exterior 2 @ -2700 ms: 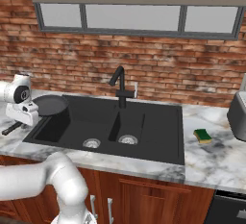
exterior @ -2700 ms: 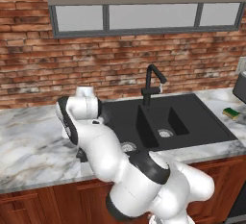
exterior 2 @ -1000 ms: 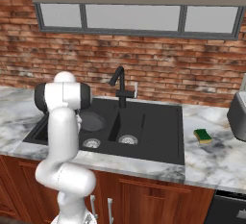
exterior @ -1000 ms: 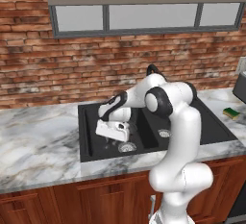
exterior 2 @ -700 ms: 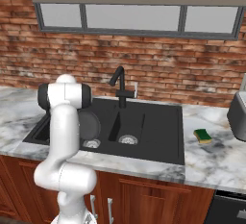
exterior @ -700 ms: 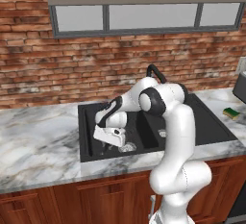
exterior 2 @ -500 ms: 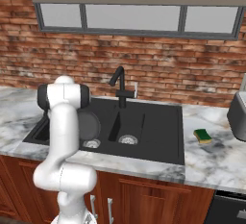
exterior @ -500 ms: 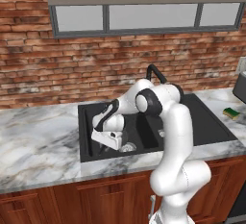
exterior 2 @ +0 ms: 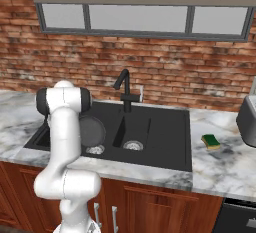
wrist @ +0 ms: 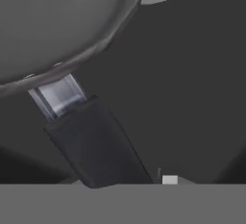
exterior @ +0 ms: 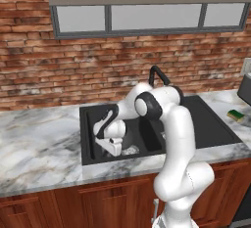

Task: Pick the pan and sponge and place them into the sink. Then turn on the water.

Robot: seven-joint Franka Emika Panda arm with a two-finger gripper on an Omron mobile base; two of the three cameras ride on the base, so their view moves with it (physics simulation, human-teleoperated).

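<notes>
Pan (exterior 2: 92,131) sits in the sink's (exterior 2: 165,162) left basin, propped at a tilt. Arm's bent down into it, gripper (exterior: 112,146) at 9 o'clock off the pan; can't tell its grip.

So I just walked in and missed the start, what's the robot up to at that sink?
The white arm is reaching down into the left basin of the black sink, where the dark pan now sits leaning inside. The hand view looks right along the pan's black handle; whether the jaws have let go is not clear. The yellow and green sponge lies on the marble counter right of the sink, and no water runs from the faucet.
</notes>
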